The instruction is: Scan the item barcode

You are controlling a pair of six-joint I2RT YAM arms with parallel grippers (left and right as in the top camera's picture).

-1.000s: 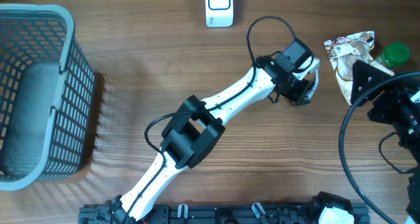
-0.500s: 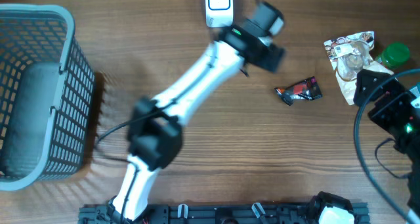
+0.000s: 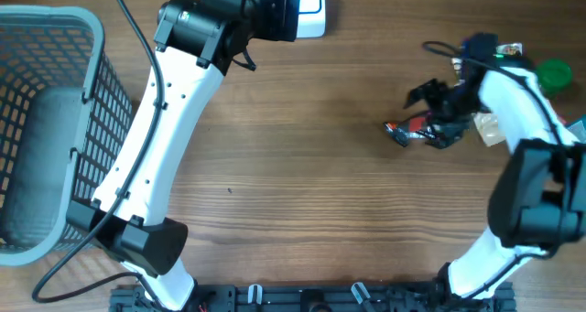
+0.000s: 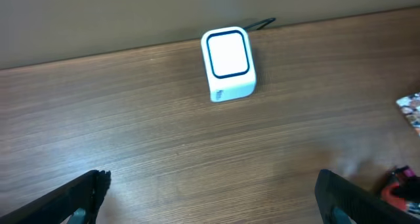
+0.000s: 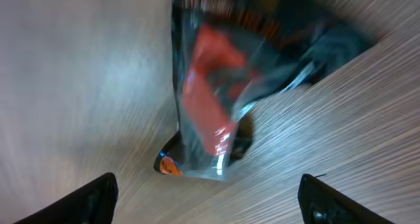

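The small red-and-black packet [image 3: 417, 129] is seen lying flat on the wooden bench [image 3: 320, 184], right of centre and well apart from the white scanner [image 3: 313, 15] that stands at the far edge. The right gripper [image 3: 432, 113] is placed directly over the packet, with its jaws spread wide and nothing clamped between them; in the right wrist view the packet is badly blurred, so no barcode can be made out, and it is shown lying on the wood beyond the two dark fingertips [image 5: 92, 198], neither of which is seen to touch it. The left gripper [image 4: 213, 183] is held above the bench near the scanner, fully released, with only bare wood between its fingers; in the left wrist view the scanner's top face, outlined in dark blue, is turned upward, and a thin cable [image 4: 262, 23] is seen behind it. A grey mesh basket [image 3: 55, 120] is set at the left edge of the bench; a crumpled snack bag [image 3: 487, 127], partly hidden by the right arm, and a green lid [image 3: 554, 72] are found near the right edge.
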